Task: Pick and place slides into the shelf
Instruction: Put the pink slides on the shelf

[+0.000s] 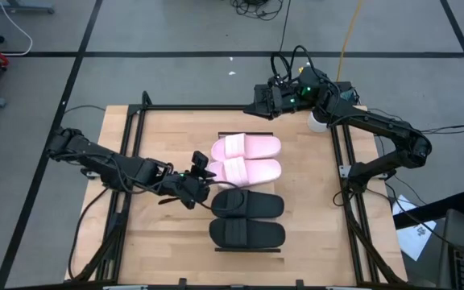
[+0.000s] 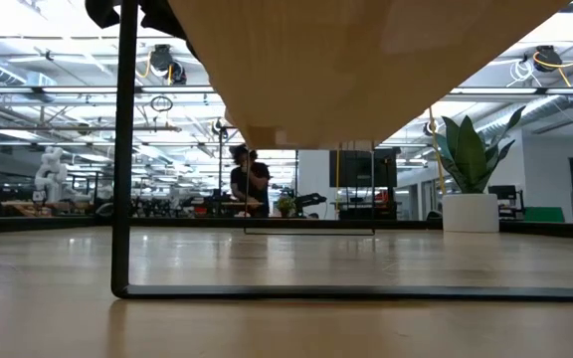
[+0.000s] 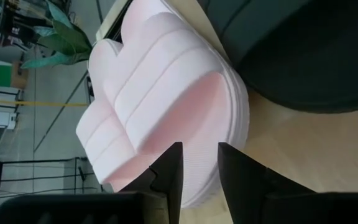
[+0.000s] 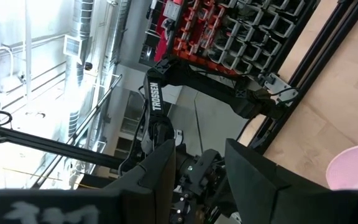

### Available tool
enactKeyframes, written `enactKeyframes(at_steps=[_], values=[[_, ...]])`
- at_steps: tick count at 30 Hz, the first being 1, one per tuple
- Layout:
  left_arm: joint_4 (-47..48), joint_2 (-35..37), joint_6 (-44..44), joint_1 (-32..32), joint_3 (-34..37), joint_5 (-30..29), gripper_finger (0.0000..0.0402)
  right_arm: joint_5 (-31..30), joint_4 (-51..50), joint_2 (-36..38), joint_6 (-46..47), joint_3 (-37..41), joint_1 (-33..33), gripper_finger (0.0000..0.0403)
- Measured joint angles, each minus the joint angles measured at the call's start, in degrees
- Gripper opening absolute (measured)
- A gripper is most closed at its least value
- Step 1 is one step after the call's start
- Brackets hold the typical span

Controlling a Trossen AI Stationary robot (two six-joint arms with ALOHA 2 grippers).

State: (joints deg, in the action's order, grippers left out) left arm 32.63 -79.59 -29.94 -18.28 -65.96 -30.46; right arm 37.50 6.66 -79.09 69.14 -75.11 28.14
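Note:
Four slides lie in a row at the table's middle: two pink [image 1: 246, 147] [image 1: 248, 170] and two black [image 1: 248, 204] [image 1: 248, 234]. My left gripper [image 1: 204, 171] [image 3: 199, 158] is at the left end of the nearer pink slide [image 3: 166, 93], part open, not gripping it, with a black slide [image 3: 303, 56] beside it. My right gripper [image 1: 254, 102] [image 4: 199, 162] hovers over the table's far edge, open, touching nothing. The shelf shows in the low view as a pale wood underside [image 2: 366, 60] on a thin dark frame [image 2: 122, 149]. In the high view I cannot tell it from the tabletop. My left gripper is at the nearer pink slide, by the strap end of its sole [image 3: 199, 183], which faces the table's left. The sole's rim is not pinched between the two fingers; both fingertips show in front of the slide. The fingers come in slanting down from the left, along the slide.
Dark frame rails [image 1: 135, 161] [image 1: 346, 185] run along the table's left and right sides. A white round thing [image 1: 318, 121] stands at the far right corner under my right arm. Bare plywood [image 1: 312, 209] lies on either side of the slides. A person stands far off in the room [image 2: 250, 184].

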Motion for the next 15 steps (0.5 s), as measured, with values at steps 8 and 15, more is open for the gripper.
enactKeyframes(at_steps=[8,15], values=[[3.05,0.0,0.17,-0.59,0.01,-5.15,0.0104,0.02,0.0,0.0,0.0,0.0,0.0,0.013],[7.81,1.47,4.67,0.61,-0.01,-12.12,0.0104,0.02,0.02,0.0,-0.79,0.0,0.0,0.013]])
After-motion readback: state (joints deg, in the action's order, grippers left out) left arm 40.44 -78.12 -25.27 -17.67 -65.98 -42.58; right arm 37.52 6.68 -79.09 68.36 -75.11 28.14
